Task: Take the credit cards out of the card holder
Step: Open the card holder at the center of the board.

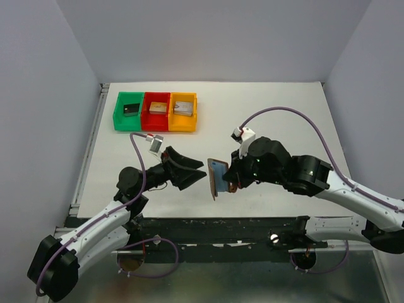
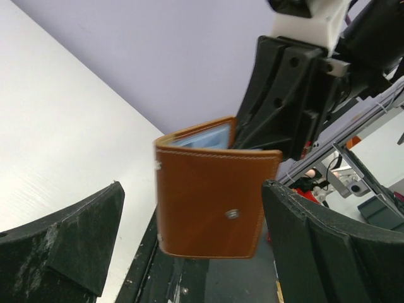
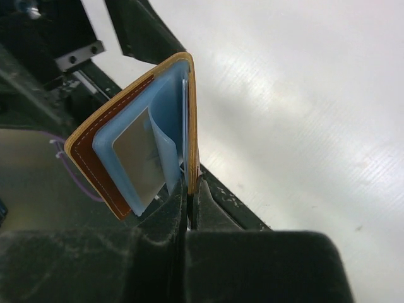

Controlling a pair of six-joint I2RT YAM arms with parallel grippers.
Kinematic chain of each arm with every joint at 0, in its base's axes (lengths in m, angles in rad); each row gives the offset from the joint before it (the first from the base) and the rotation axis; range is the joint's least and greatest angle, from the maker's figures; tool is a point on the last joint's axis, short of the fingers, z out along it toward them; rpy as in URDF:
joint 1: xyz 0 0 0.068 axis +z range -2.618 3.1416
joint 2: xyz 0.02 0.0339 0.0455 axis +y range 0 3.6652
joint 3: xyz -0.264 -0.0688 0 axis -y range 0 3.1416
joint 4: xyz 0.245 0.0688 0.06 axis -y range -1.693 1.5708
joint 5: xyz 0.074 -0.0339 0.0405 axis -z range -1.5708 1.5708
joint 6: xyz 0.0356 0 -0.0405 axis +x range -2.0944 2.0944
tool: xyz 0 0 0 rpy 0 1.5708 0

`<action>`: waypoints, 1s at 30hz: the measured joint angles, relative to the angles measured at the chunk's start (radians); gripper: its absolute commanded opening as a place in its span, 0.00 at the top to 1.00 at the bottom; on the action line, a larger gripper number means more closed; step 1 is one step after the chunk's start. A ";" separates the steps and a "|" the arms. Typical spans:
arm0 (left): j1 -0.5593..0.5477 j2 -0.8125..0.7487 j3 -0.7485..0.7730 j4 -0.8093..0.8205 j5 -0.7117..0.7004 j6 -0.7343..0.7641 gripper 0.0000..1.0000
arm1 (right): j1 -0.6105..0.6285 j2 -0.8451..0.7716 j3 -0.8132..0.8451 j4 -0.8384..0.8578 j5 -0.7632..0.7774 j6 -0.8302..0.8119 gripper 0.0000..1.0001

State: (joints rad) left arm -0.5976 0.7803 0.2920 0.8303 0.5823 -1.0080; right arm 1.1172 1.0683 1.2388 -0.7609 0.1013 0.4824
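The brown leather card holder (image 1: 218,178) hangs in the air above the table's near edge, half open. My right gripper (image 3: 192,203) is shut on one leaf of the card holder (image 3: 192,113), pinching its lower edge. Its pale blue inner pockets face right, and a silvery credit card (image 3: 136,158) shows in a pocket window. Other cards are hidden in the pockets. My left gripper (image 2: 192,189) is open just left of the card holder (image 2: 211,202), whose snap-studded brown back hangs just beyond the wide-apart fingers (image 2: 69,240) without touching them.
Green (image 1: 120,113), red (image 1: 146,113) and orange (image 1: 191,113) bins stand in a row at the back left, each with a small block inside. The white table ends at a dark frame rail (image 1: 208,224) right below the card holder.
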 measured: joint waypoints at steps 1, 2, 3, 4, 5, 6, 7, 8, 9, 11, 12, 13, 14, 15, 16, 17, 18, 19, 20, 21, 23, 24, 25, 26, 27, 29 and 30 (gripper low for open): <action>0.000 0.005 -0.002 0.010 0.000 -0.006 0.01 | 0.000 0.012 0.002 -0.013 0.014 0.004 1.00; -0.003 0.005 -0.002 0.018 0.000 -0.009 0.01 | 0.000 0.023 0.004 -0.027 0.026 0.007 0.99; -0.006 0.004 -0.001 0.023 -0.003 -0.010 0.01 | 0.000 0.031 0.005 -0.040 0.038 0.010 1.00; -0.008 0.003 0.000 0.022 -0.006 -0.010 0.01 | 0.000 0.038 0.006 -0.052 0.047 0.012 1.00; -0.013 0.000 0.000 0.016 -0.011 -0.005 0.01 | 0.000 0.043 0.006 -0.058 0.053 0.014 1.00; -0.017 -0.002 0.000 0.011 -0.014 -0.002 0.01 | 0.000 0.048 0.008 -0.064 0.059 0.015 1.00; -0.022 -0.003 0.000 0.005 -0.017 0.003 0.01 | 0.000 0.053 0.011 -0.071 0.066 0.016 1.00; -0.025 -0.003 0.000 0.000 -0.019 0.006 0.01 | 0.000 0.058 0.017 -0.076 0.072 0.016 1.00; -0.034 -0.001 0.003 -0.010 -0.024 0.014 0.01 | 0.000 0.063 0.022 -0.077 0.077 0.017 1.00; -0.051 0.004 0.009 -0.021 -0.027 0.028 0.01 | 0.000 0.074 0.033 -0.079 0.085 0.019 1.00; -0.060 0.008 0.014 -0.031 -0.030 0.037 0.03 | 0.000 0.079 0.036 -0.078 0.088 0.021 1.00; -0.072 0.013 0.021 -0.043 -0.033 0.046 0.05 | 0.000 0.082 0.036 -0.077 0.089 0.023 1.00; -0.082 0.019 0.028 -0.058 -0.036 0.058 0.07 | 0.000 0.085 0.036 -0.077 0.089 0.024 1.00; -0.089 0.022 0.033 -0.069 -0.039 0.068 0.10 | 0.000 0.088 0.036 -0.077 0.089 0.026 1.00; -0.100 0.026 0.039 -0.087 -0.045 0.080 0.12 | 0.000 0.090 0.036 -0.077 0.089 0.029 1.00; -0.106 0.027 0.045 -0.107 -0.053 0.090 0.14 | 0.000 0.091 0.036 -0.077 0.089 0.033 1.00; -0.111 0.026 0.048 -0.125 -0.059 0.102 0.16 | 0.000 0.092 0.036 -0.077 0.089 0.034 1.00; -0.114 0.025 0.050 -0.142 -0.067 0.114 0.18 | 0.000 0.091 0.036 -0.077 0.089 0.037 1.00; -0.117 0.023 0.053 -0.161 -0.076 0.126 0.21 | 0.000 0.091 0.036 -0.077 0.089 0.040 1.00; -0.118 0.021 0.054 -0.176 -0.082 0.132 0.23 | 0.000 0.091 0.036 -0.077 0.089 0.041 1.00; -0.118 0.005 0.054 -0.217 -0.103 0.155 0.27 | 0.000 0.091 0.036 -0.077 0.091 0.042 0.99; -0.118 -0.005 0.055 -0.235 -0.110 0.166 0.28 | 0.000 0.091 0.036 -0.078 0.093 0.042 1.00; -0.118 -0.014 0.057 -0.250 -0.119 0.176 0.31 | 0.000 0.091 0.036 -0.078 0.096 0.042 1.00; -0.118 -0.024 0.060 -0.269 -0.127 0.187 0.33 | 0.000 0.090 0.036 -0.078 0.097 0.042 1.00; -0.118 -0.034 0.065 -0.290 -0.138 0.200 0.34 | 0.000 0.090 0.036 -0.078 0.098 0.042 1.00; -0.118 -0.046 0.076 -0.323 -0.153 0.220 0.35 | 0.000 0.088 0.036 -0.078 0.099 0.043 1.00; -0.118 -0.051 0.082 -0.340 -0.161 0.229 0.37 | 0.000 0.087 0.036 -0.078 0.101 0.043 1.00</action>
State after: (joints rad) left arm -0.7158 0.7288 0.3740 0.4908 0.4213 -0.7788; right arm 1.1168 1.1549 1.2747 -0.8391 0.2024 0.5259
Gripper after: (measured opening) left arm 0.670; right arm 0.025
